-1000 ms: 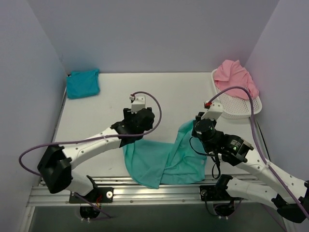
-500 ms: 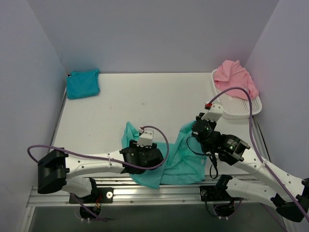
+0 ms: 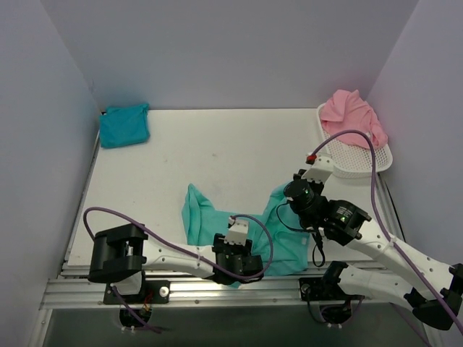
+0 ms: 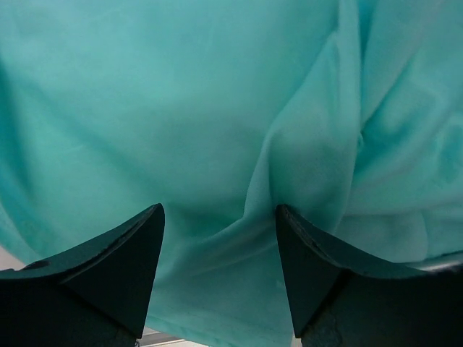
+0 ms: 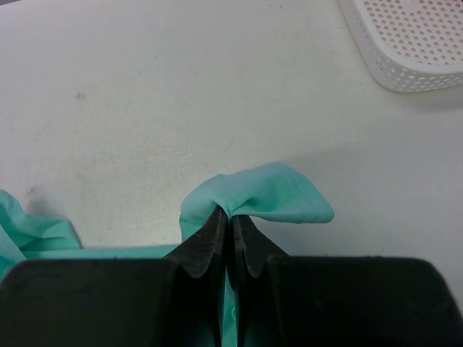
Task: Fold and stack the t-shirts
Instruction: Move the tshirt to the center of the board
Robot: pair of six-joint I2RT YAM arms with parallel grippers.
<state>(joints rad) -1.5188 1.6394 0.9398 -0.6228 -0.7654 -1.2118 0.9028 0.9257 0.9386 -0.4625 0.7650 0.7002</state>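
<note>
Top cam overhead, wrist cams close-up, all share green tee (image 3: 199,217)

**tablewatcher:** so what's actually sitting on that white table (image 3: 217,144)?

**yam_fan:** three things. The sea-green t-shirt (image 3: 197,217) lies rumpled right under the left gripper (image 4: 217,217) and runs across to the right gripper (image 5: 230,233), down by the near edge. The white mesh basket (image 3: 358,160) is out ahead of the right gripper, a bit to its right.

**tablewatcher:** and the blue one?

**yam_fan:** turquoise-blue t-shirt (image 3: 124,124), folded up, way beyond the left gripper in the far left corner, well apart from the rest.
</note>
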